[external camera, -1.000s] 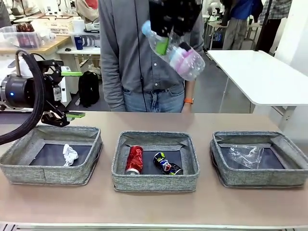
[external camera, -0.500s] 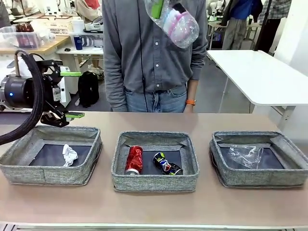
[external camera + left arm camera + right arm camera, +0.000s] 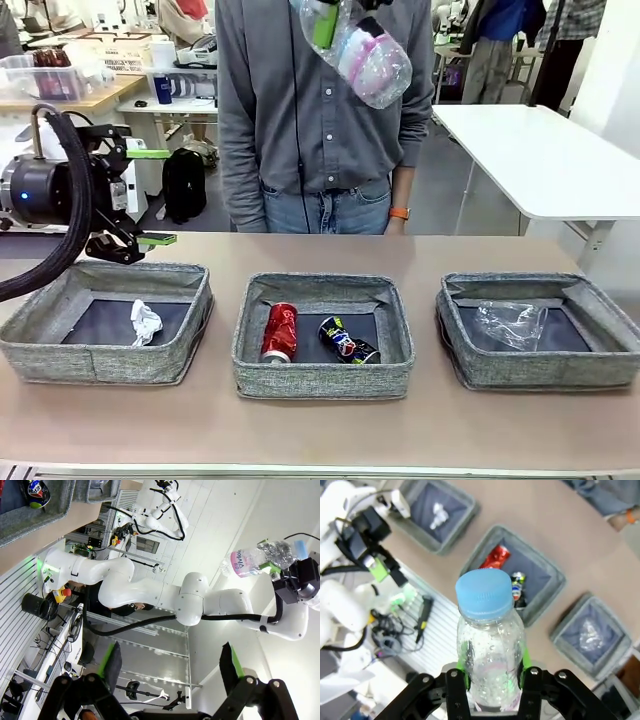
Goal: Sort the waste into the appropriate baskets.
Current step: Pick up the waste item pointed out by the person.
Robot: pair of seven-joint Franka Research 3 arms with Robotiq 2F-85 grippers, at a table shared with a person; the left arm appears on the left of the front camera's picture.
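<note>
The right hand (image 3: 492,672) is clamped on the small blue-capped water bottle (image 3: 489,640), its green pads pressed against the clear body below the cap; in the front view the bottle (image 3: 362,55) is held high above the table (image 3: 320,430), over the middle basket (image 3: 322,335). The bottle is judged light, thin-walled and easily dented, with a smooth wet-looking surface likely to slip, so a hold on the stiffer shoulder near the cap seems safest. The left hand (image 3: 150,196) hangs with its jaws wide apart and empty over the left basket (image 3: 105,322), where a white paper wad (image 3: 145,321) lies. Two cans (image 3: 310,335) rest in the middle basket, and a clear plastic wrapper (image 3: 510,324) in the right basket (image 3: 540,330).
</note>
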